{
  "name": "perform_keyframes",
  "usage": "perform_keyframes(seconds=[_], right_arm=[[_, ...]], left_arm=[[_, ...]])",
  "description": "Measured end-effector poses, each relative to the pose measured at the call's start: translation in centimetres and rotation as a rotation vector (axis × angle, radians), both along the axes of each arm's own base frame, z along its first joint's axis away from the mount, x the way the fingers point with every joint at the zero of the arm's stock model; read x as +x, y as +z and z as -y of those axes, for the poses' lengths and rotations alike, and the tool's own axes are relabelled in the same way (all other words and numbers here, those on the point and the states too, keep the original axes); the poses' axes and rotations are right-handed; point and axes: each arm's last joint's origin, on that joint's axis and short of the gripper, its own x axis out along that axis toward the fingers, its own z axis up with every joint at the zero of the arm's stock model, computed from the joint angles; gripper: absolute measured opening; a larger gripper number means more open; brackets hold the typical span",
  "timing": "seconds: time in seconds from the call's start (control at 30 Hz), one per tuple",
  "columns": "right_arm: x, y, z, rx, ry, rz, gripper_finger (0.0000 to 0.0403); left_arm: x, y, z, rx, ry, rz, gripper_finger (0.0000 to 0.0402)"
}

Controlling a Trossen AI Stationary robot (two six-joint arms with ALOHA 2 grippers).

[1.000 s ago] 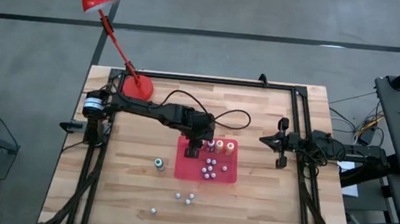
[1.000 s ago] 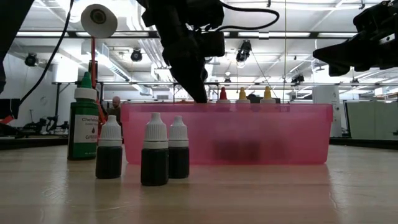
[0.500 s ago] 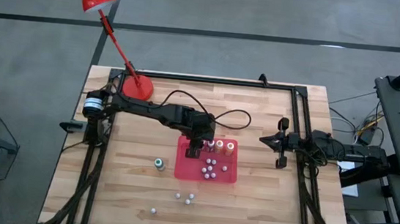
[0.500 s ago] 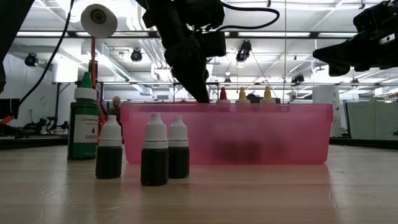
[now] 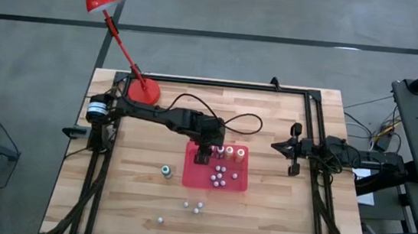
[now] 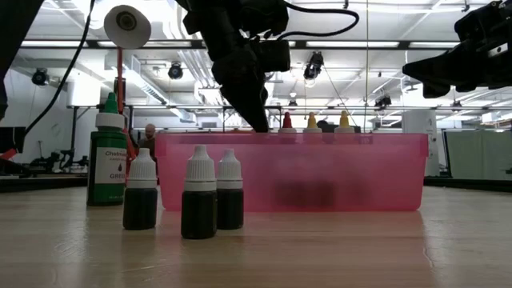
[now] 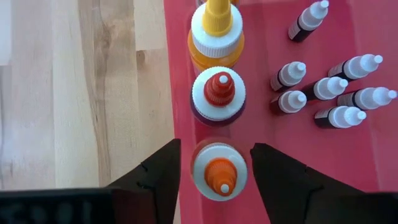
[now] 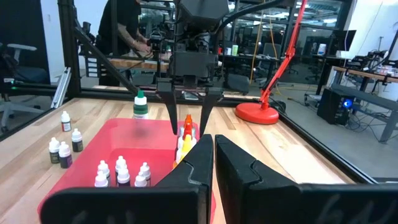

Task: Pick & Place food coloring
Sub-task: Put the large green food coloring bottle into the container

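Note:
A red tray (image 5: 188,178) lies mid-table. Along its edge stand four food coloring bottles in a row: an orange-capped one (image 7: 219,171), a red-capped one (image 7: 218,96) and two yellow ones (image 7: 216,34). Several tiny dark bottles with white caps (image 7: 329,87) stand upright deeper in the tray. My left gripper (image 7: 216,149) is open and slants down into the tray. Its fingers stand on either side of the orange-capped bottle, a narrow gap on each side. My right gripper (image 5: 292,149) waits shut and level over the table's right side.
A green bottle (image 5: 166,171) and a few tiny dark bottles (image 6: 200,200) stand on the wood left of and in front of the tray. A red desk lamp (image 5: 144,89) sits at the far left corner. A black frame (image 5: 312,119) runs along the far and right edges.
My left gripper has stayed over the tray's left end. Its dark outline in the low view has widened a little, so the fingers have opened. The bottles stand as before.

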Motion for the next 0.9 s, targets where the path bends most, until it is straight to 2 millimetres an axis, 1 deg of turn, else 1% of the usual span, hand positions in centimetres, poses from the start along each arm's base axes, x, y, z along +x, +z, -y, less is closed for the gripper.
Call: perform_keyframes(seconds=[0.27, 0.47, 0.7, 0.9], right_arm=[[0.0, 0.0, 0.0, 0.000, 0.000, 0.000, 0.0009], [0.0, 0.0, 0.0, 0.000, 0.000, 0.000, 0.0009], [0.0, 0.0, 0.0, 0.000, -0.003, -0.002, 0.0009], [0.1, -0.1, 0.0, 0.000, -0.003, -0.008, 0.0009]], left_arm=[[-0.1, 1.7, 0.0, 0.000, 0.000, -0.020, 0.0170], [-1.2, 3.0, 0.1, 0.000, 0.000, -0.033, 0.0170], [-3.6, 5.0, 0.2, -0.023, 0.052, -0.035, 0.0170], [-6.7, 5.9, 1.3, -0.053, 0.082, -0.020, 0.0170]])
